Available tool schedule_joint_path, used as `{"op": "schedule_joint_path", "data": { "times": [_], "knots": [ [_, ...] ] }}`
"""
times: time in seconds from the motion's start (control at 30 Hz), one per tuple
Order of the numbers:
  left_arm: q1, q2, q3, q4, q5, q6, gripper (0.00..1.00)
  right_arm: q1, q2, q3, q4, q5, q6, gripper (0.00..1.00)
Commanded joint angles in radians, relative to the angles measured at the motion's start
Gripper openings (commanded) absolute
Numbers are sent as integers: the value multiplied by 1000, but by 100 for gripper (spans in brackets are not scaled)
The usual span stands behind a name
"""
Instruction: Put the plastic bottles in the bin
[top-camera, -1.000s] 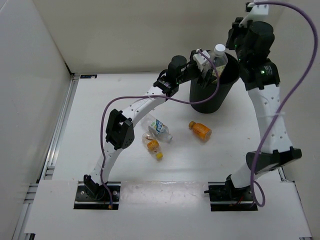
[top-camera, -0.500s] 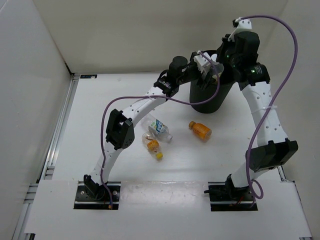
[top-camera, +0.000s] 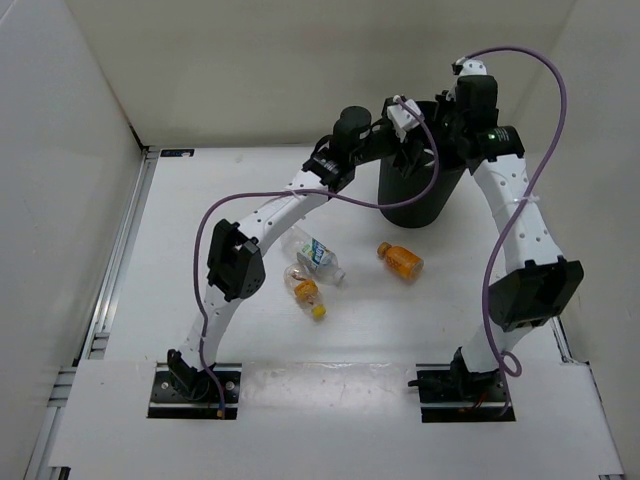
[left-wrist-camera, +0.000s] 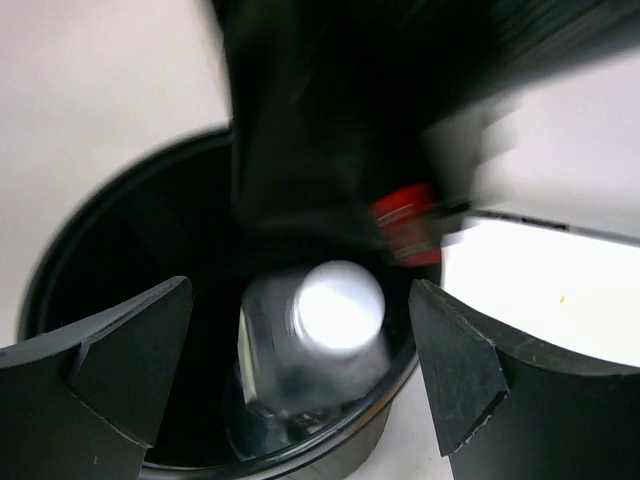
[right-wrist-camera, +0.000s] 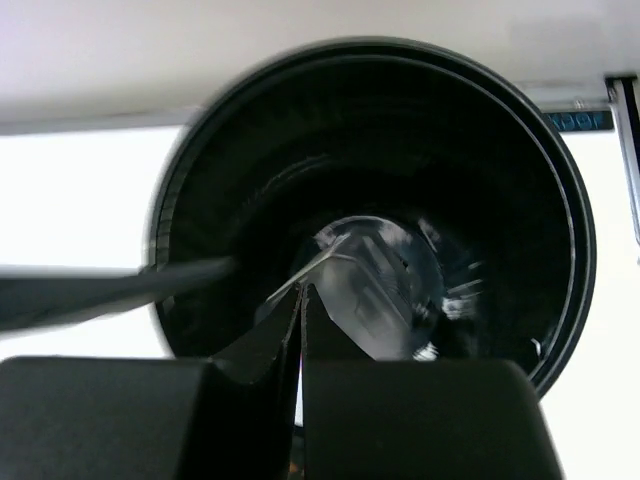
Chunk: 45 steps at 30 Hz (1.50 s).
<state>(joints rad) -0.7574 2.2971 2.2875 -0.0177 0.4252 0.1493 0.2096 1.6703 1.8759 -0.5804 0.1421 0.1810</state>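
the bin (top-camera: 445, 185) stands at about 1 o'clock on the desk (top-camera: 160, 280), and both arms reach over its mouth from either side. in the left wrist view the left tool (left-wrist-camera: 300, 290) hangs above the rim with its fingers (left-wrist-camera: 130, 370) spread wide and nothing between them. straight below, inside the bin, a clear bottle (left-wrist-camera: 320, 345) stands with its white cap up; motion blur hides its label. in the right wrist view the right tool (right-wrist-camera: 300, 300) is pressed fully closed, its tips meeting and holding nothing, and it points down into the bin, where the same bottle lies at the bottom, toward 1 o'clock from the tips. three bottles lie on their sides near the middle of the desk. the blue-and-white-labelled bottle (top-camera: 318, 257) is at 7 o'clock from the bin. the small yellow-capped bottle (top-camera: 305, 292) lies just beside it at 7 o'clock; whether they touch is unclear. the orange bottle (top-camera: 402, 260) lies apart at 3 o'clock from the labelled one, directly toward 6 o'clock from the bin.
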Motion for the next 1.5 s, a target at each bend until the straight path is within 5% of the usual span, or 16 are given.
{"op": "schedule_joint_path", "data": {
  "times": [0.0, 0.23, 0.3, 0.37, 0.4, 0.5, 0.6, 0.83, 1.03, 1.47],
  "knots": [
    [-3, -131, 21, 36, 73, -19, 100, -32, 46, 75, -62, 33, 15, 0],
    [9, -172, 30, 27, 1, -44, 100, -32, -24, 106, -62, 54, 15, 0],
    [44, -197, 30, 16, -22, -73, 100, -32, -82, 106, -62, 83, -14, 8],
    [72, -263, -25, -4, -54, -73, 100, -32, -159, 77, -62, 83, -46, 24],
    [87, -290, -49, -39, -98, -73, 100, -32, -190, 57, -62, 50, -64, 50],
    [162, -415, -207, -85, -225, -21, 100, -32, -308, -70, -53, -34, -124, 87],
    [217, -542, -397, -107, -376, 100, 100, 16, -406, -243, -65, -61, -155, 100],
    [334, -818, -753, -175, -699, 211, 100, 201, -494, -579, -163, -88, -214, 100],
    [460, -1057, -1086, -266, -710, 174, 100, 390, -312, -666, -239, 127, -311, 100],
    [632, -1328, -1405, -373, -688, 90, 100, 406, 75, -635, -211, 257, -330, 100]
  ]
}}
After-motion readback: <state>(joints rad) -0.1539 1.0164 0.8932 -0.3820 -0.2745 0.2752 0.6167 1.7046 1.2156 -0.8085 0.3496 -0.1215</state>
